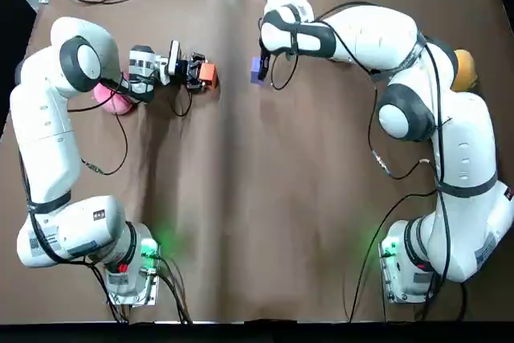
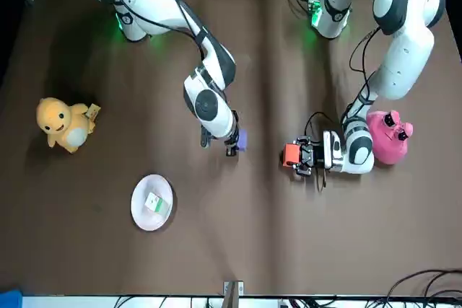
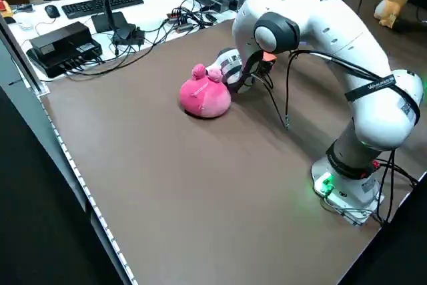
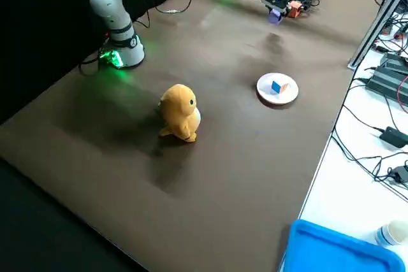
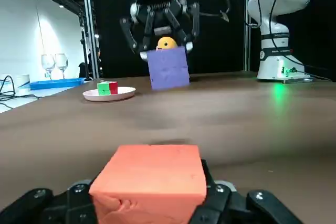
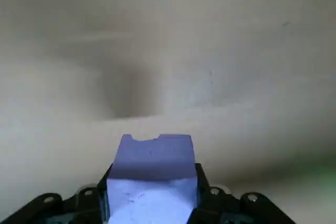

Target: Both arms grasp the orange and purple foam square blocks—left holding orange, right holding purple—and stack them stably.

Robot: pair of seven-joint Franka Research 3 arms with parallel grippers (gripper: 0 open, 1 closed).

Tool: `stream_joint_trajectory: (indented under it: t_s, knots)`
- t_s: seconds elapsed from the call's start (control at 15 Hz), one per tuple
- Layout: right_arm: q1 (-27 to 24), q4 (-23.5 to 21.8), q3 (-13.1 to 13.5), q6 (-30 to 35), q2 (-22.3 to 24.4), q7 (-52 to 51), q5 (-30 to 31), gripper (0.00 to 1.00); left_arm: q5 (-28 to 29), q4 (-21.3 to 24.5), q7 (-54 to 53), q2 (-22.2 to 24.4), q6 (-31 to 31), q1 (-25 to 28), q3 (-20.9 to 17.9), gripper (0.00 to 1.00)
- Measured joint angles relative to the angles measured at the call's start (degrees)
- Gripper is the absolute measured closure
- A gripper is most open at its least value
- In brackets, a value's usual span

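Orange block in left claw, purple block in right claw, both clamped.
Plate holding cube, well off right claw.

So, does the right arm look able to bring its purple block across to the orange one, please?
Probably yes. The right claw holds the purple foam block clear of the table, the left claw holds the orange foam block close by, and only bare table lies between them.

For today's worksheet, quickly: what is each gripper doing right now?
Left gripper: closed on the orange block.
Right gripper: closed on the purple block.
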State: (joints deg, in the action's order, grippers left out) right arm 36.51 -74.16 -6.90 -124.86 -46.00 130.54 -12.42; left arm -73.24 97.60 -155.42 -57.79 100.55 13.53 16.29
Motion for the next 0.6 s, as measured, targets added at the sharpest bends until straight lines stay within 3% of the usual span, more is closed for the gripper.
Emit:
stream_joint_trajectory:
  t_s: [0.2,0.47,0.6]
  knots:
    - [0.77,2.14,-0.08,1.88,0.02,0.50,-0.02,0.41,0.00,-0.31,0.00,-0.09,0.00,-0.60,0.38,0.36]
    - [1.58,5.06,-0.07,4.81,0.04,1.05,-0.02,0.41,-0.47,-2.18,0.00,-0.11,0.04,-5.29,0.64,0.36]
    - [1.57,5.69,0.05,5.18,0.04,1.35,-0.02,0.41,-4.58,-2.93,0.00,-0.11,0.73,-9.11,0.67,0.36]
